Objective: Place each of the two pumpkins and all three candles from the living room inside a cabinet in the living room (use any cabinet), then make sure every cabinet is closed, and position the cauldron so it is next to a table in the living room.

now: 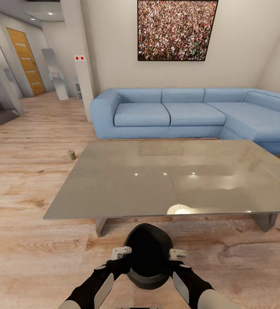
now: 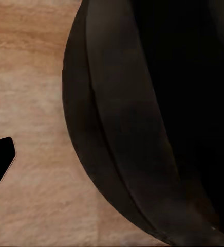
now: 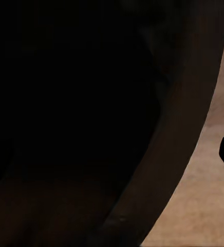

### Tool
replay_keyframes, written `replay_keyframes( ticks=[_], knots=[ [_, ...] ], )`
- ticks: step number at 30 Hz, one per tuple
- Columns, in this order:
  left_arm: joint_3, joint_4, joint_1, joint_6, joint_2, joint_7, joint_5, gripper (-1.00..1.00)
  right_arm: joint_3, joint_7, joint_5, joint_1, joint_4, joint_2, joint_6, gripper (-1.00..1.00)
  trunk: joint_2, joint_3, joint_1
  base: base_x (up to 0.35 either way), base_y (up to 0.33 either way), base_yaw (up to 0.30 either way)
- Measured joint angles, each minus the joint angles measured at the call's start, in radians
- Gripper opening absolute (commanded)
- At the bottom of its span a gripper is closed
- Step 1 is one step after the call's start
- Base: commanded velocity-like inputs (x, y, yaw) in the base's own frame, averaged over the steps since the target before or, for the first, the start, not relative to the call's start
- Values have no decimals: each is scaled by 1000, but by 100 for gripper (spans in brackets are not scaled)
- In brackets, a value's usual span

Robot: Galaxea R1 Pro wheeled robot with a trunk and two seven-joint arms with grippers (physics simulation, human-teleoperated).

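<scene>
Both grippers, left gripper [image 1: 121, 253] and right gripper [image 1: 177, 254], are open at either side of the cauldron's rim; uneven squeeze could tip it against the desk [image 1: 157, 180].

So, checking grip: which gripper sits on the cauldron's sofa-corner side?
The right gripper: it flanks the cauldron on the side toward the sofa's corner; the left gripper flanks the other.
</scene>
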Motion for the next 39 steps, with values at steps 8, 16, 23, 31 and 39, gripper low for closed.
replay_keyframes(
  ticks=[8, 16, 23, 31, 39],
  knots=[
    [0, 0, 0, 1, 0, 0, 0, 100, 0, 3, 0, 0, 0, 0, 0, 100, 0, 0, 0, 0, 0, 0],
    [0, 0, 0, 1, 0, 0, 0, 100, 0, 3, 0, 0, 0, 0, 0, 100, 0, 0, 0, 0, 0, 0],
    [0, 0, 0, 1, 0, 0, 0, 100, 0, 3, 0, 0, 0, -1, 0, 100, 0, 0, 0, 0, 0, 0],
    [0, 0, 0, 1, 0, 0, 0, 100, 0, 3, 0, 0, 0, 0, 0, 100, 0, 0, 0, 0, 0, 0],
    [-1, 1, 0, 1, 0, 0, 0, 100, 0, 4, 0, 0, 0, -1, 0, 100, 2, 31, -4, 0, 0, 0]
  ],
)
